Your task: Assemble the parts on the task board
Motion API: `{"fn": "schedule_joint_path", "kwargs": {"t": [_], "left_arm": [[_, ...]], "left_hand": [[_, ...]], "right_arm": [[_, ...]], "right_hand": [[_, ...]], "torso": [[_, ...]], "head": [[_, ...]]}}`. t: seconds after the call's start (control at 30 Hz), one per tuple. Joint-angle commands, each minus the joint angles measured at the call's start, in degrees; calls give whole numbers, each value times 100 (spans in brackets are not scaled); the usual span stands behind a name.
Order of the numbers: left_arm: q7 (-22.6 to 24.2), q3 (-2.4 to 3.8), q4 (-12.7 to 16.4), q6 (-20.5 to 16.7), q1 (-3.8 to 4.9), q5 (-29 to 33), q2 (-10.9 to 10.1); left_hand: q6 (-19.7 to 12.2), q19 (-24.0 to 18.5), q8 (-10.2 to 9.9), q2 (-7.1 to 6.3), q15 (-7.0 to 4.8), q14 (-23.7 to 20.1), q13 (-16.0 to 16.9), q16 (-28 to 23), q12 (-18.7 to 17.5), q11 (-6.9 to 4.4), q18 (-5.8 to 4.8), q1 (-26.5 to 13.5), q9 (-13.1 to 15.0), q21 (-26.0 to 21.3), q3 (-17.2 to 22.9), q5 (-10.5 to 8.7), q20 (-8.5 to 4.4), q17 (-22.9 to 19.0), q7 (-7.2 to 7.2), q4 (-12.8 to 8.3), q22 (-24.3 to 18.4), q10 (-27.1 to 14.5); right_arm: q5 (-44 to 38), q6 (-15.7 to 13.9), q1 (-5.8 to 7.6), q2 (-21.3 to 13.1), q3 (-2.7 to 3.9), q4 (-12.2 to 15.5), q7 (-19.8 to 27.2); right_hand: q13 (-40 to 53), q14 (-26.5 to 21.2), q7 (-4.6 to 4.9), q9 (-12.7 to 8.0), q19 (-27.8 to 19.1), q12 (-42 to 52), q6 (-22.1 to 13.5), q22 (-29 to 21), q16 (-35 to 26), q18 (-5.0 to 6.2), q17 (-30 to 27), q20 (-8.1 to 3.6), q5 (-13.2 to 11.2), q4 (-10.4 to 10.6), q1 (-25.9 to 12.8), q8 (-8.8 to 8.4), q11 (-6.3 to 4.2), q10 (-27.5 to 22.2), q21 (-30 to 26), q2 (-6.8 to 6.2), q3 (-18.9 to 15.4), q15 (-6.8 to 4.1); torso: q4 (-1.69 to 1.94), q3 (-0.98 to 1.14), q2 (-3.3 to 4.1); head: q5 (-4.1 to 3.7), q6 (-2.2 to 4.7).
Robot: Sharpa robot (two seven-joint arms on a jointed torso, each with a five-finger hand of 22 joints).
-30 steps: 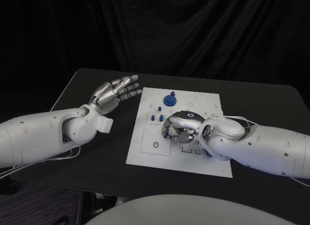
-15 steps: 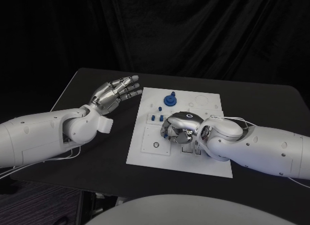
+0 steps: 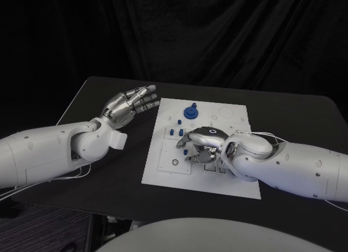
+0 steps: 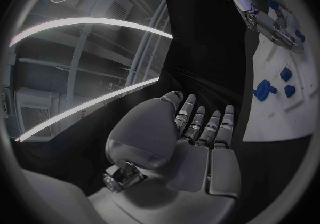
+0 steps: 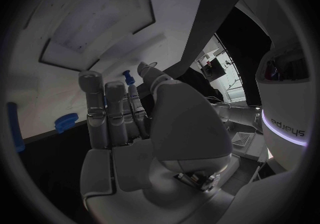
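Head view | right robot hand [image 3: 203, 143] over task board [image 3: 163, 167] | blue part [image 3: 187, 151] beside fingertips

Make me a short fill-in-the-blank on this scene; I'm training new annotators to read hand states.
1. The left hand hovers with fingers spread, holding ____.
2. The right hand is over the white ____.
3. The task board lies on a ____ table.
4. The parts, like the round part, are coloured ____.

Missing words: nothing; task board; black; blue

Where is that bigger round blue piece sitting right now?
In the head view, the round blue piece stands on the far part of the white task board, beyond the right robot hand and beside the left robot hand.
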Motion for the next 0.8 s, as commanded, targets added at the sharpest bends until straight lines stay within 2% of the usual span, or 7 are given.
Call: {"fn": "schedule_joint_path", "kwargs": {"t": [0.03, 0.2, 0.37, 0.43, 0.57, 0.67, 0.8], "left_arm": [[384, 6, 16, 81, -10, 25, -2], [376, 6, 53, 55, -12, 26, -29], [371, 6, 73, 21, -13, 30, -69], [370, 7, 74, 12, -13, 43, -72], [369, 7, 76, 4, -13, 71, -66], [370, 7, 76, 6, -13, 81, -62], [368, 7, 71, 15, -13, 86, -49]], "left_hand": [[13, 48, 39, 43, 8, 15, 7, 27, 15, 35, -106, 2, 5, 29, 25, 19, -5, 9, 41, 4, -1, 5], [30, 54, 42, 44, 10, 22, 8, 35, 25, 38, -109, 3, 9, 31, 33, 20, -5, 11, 44, 1, 3, 8], [46, 63, 47, 42, 13, 26, 10, 40, 32, 40, -112, 3, 12, 34, 41, 25, -5, 12, 47, -3, 8, 13], [59, 68, 51, 39, 15, 33, 12, 48, 44, 43, -116, 2, 15, 36, 49, 30, -5, 13, 50, -7, 8, 21], [81, 78, 59, 33, 19, 40, 13, 57, 55, 50, -122, 1, 19, 39, 63, 41, -5, 14, 52, -14, 10, 31], [95, 85, 64, 31, 20, 45, 15, 63, 65, 56, -125, -1, 22, 41, 72, 49, -5, 15, 55, -18, 11, 40], [95, 85, 64, 31, 20, 45, 15, 63, 65, 56, -125, -1, 22, 41, 72, 49, -5, 15, 55, -18, 11, 40]], "right_arm": [[-5, 38, -14, -45, 1, 32, -13], [70, -260, 23, -347, 24, 289, 4], [327, -523, 328, -719, 41, 621, 29], [441, -559, 534, -921, 44, 793, -12], [551, -561, 872, -1280, 41, 1049, -139], [594, -533, 1060, -1518, 26, 1137, -260], [581, -434, 1155, -1706, -16, 1078, -420]], "right_hand": [[-8, -168, -53, -80, -151, 0, -177, 147, -107, 58, -112, 28, -37, 82, 45, -90, 62, -427, -310, 38, -273, 32], [92, -303, 72, -196, -203, 482, -177, 106, -45, 90, -166, 71, 29, 487, 496, -51, 107, -938, -568, 82, -750, 59], [126, -298, 216, -220, -151, 745, -60, 150, 19, 83, -171, 75, 322, 480, 734, 31, 81, -989, -527, 194, -679, 73], [157, -259, 291, -225, -91, 935, 54, 208, 92, 66, -135, 74, 612, 364, 878, 94, 58, -870, -412, 299, -583, 79], [194, -158, 303, -257, 19, 1260, 186, 317, 219, 36, -70, 56, 841, 266, 910, 151, 31, -433, -165, 388, -459, 61], [225, -113, 291, -299, 73, 1526, 294, 355, 265, 27, -74, 13, 858, 274, 825, 181, -55, 129, -32, 381, -327, -6], [446, -49, 268, -343, 119, 2008, 379, 367, 311, 19, -62, -85, 750, 291, 717, 192, -216, 570, 58, 332, -260, -118]], "torso": [[-2, 2, -2], [-6, 7, -3], [-4, 13, 1], [-1, 13, 3], [19, 10, 4], [9, 4, 6], [4, -1, 11]], "head": [[-33, 0], [-14, 0], [-24, 0], [-56, 0], [-123, 0], [-173, 0], [-241, 0]]}}
